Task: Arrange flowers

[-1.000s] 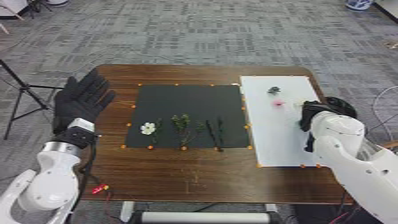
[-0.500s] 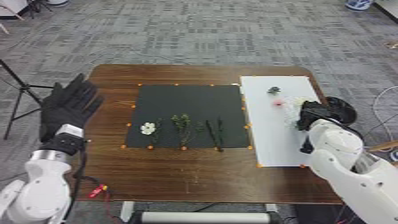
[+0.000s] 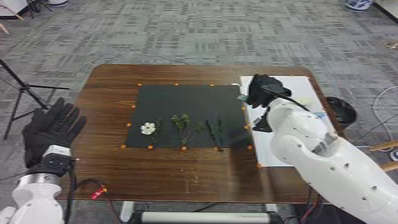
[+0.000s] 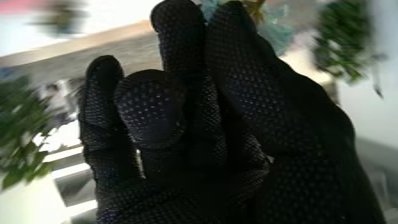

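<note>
Leaving workspace: left hand (image 3: 51, 131), fingers apart, beside table (image 3: 111, 100) | white flower (image 3: 147, 128), sprig (image 3: 181, 121), stems (image 3: 219, 134): spaced on mat (image 3: 187, 97), presumably for separate picking | right hand (image 3: 264, 91): fingers together, apparently clamped on pale bloom (image 4: 278, 36) above board (image 3: 269, 152), likely for placing.

A: Operator, quick, what's your floor?

B: Grey patterned carpet (image 3: 213, 37), running out past the far edge of your brown wooden table (image 3: 160, 185).

A: Off your left edge?

B: You've got a black tripod (image 3: 24, 90), standing apart from the table.

A: Right edge?

B: Round black bin (image 3: 344, 114) beside it, light wooden bars (image 3: 386, 146) farther out.

A: Beyond your far right corner?

B: Blue-and-white pot (image 3: 359, 4), well off. Your right wrist view adds leafy greenery (image 4: 16, 125), blurred, plus bright white patches (image 4: 64, 137).
</note>
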You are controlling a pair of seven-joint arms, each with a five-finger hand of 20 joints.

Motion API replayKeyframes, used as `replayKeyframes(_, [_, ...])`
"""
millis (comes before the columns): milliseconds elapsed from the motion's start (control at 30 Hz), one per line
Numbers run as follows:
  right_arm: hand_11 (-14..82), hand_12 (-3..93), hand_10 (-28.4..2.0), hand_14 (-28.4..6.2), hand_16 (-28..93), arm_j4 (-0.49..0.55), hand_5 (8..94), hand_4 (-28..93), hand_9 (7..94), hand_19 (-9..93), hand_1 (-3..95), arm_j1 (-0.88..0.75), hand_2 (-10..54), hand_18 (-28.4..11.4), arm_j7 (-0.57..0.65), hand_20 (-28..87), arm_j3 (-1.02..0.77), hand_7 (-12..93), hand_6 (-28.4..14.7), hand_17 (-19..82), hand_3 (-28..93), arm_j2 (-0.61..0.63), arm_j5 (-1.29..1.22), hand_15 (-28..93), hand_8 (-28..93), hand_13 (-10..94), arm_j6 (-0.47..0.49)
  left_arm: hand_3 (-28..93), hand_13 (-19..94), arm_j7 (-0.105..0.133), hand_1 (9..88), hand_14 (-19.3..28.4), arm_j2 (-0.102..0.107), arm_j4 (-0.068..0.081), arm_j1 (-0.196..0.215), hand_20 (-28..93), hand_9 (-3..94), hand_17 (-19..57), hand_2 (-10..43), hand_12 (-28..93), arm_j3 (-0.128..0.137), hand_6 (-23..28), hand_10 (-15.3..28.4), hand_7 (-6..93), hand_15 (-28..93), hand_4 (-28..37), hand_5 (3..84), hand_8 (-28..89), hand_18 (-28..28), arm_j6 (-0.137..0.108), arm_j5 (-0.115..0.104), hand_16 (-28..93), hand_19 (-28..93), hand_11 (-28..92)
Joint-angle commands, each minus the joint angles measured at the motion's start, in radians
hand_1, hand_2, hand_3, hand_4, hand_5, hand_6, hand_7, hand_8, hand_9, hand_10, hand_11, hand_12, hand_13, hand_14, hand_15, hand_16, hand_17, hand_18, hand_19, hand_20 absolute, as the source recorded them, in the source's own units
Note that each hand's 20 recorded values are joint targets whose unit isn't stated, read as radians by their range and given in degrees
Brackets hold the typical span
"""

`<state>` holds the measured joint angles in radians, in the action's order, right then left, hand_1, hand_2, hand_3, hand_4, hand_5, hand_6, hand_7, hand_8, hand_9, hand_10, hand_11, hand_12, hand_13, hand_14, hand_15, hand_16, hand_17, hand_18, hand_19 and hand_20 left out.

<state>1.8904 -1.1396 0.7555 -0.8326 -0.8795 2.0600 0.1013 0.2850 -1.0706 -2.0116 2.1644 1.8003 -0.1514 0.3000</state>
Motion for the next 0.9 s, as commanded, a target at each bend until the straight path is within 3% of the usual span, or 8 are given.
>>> replayKeyframes(33, [10.9, 42.0, -9.0, -8.6, 34, -0.093, 74.8, -24, 84.4, 74, 59.9, 0.264, -9.5, -21.1, -0.098, 35, 0.172, 29, -1.7, 33, 64, -0.172, -0.107, 71, 12, 72, -0.041, 67, 20, 0.011, 27.3, 11.9, -0.024, -0.001, 0.032, 7, 28.6, -5.8, 15.7, 8, -0.004, 8.6, 13.7, 5.7, 15, -28.3, 37.7, -7, 13.3, -0.012, 0.005, -5, 32, 16])
replayKeyframes(100, [10.9, 42.0, -8.9, -8.6, 34, -0.137, 74.8, -24, 84.4, 74, 59.9, 0.319, -9.5, -21.1, -0.116, 35, 0.221, 29, -1.7, 33, 64, -0.207, -0.115, 71, 12, 72, -0.01, 68, 20, 0.021, 27.3, 11.9, -0.025, -0.001, 0.033, 7, 28.6, -5.7, 15.7, 8, -0.004, 8.6, 13.7, 5.7, 15, -28.3, 37.8, -7, 13.3, -0.011, -0.001, -5, 32, 16])
replayKeyframes(400, [10.9, 41.6, -9.0, -8.7, 34, -0.274, 74.8, -23, 84.9, 75, 58.4, 0.44, -9.5, -21.2, -0.138, 34, 0.392, 30, -1.4, 33, 66, -0.337, -0.14, 70, 11, 72, -0.067, 69, 20, 0.046, 27.3, 11.7, -0.019, -0.006, 0.037, 7, 28.4, -4.6, 15.5, 8, -0.008, 8.5, 13.8, 5.7, 15, -28.3, 37.5, -7, 12.3, -0.003, -0.003, -5, 31, 16])
replayKeyframes(500, [10.9, 41.6, -8.9, -8.8, 34, -0.336, 74.8, -22, 84.9, 75, 58.0, 0.488, -9.5, -21.2, -0.155, 34, 0.481, 30, -1.4, 33, 66, -0.379, -0.137, 70, 11, 72, -0.131, 69, 21, 0.057, 27.4, 11.6, -0.02, -0.007, 0.039, 7, 28.5, -4.6, 15.6, 8, -0.013, 8.5, 13.8, 5.8, 15, -28.3, 37.6, -7, 12.3, -0.003, -0.005, -5, 31, 16])
replayKeyframes(667, [10.8, 41.4, -8.8, -8.8, 34, -0.444, 74.8, -24, 85.0, 74, 57.9, 0.663, -9.5, -20.9, -0.191, 34, 0.741, 31, -1.2, 33, 66, -0.433, -0.169, 70, 10, 72, -0.302, 69, 21, 0.082, 27.4, 11.7, -0.002, -0.008, 0.029, 7, 28.5, -4.6, 15.6, 8, -0.022, 8.6, 13.9, 5.9, 15, -28.3, 37.7, -7, 12.3, 0.002, -0.009, -5, 31, 16])
replayKeyframes(800, [10.8, 41.4, -8.6, -8.5, 34, -0.502, 74.3, -24, 84.8, 74, 57.9, 0.716, -9.5, -20.7, -0.227, 34, 0.803, 32, -0.8, 33, 66, -0.47, -0.156, 69, 9, 72, -0.28, 69, 21, 0.08, 27.5, 11.6, 0.007, -0.001, 0.001, 7, 28.5, -4.6, 15.6, 8, -0.037, 8.6, 13.9, 5.9, 15, -28.3, 37.7, -7, 12.2, 0.006, 0.002, -5, 31, 16])
replayKeyframes(900, [10.8, 41.4, -8.6, -8.6, 34, -0.502, 73.9, -25, 84.6, 73, 57.9, 0.739, -9.5, -20.6, -0.253, 34, 0.846, 32, -0.8, 33, 66, -0.462, -0.098, 69, 8, 72, -0.283, 69, 21, 0.072, 27.5, 11.6, 0.01, 0.001, -0.014, 7, 28.5, -4.6, 15.6, 8, -0.045, 8.7, 13.9, 5.9, 15, -28.3, 37.8, -7, 12.2, 0.005, 0.037, -5, 31, 16])
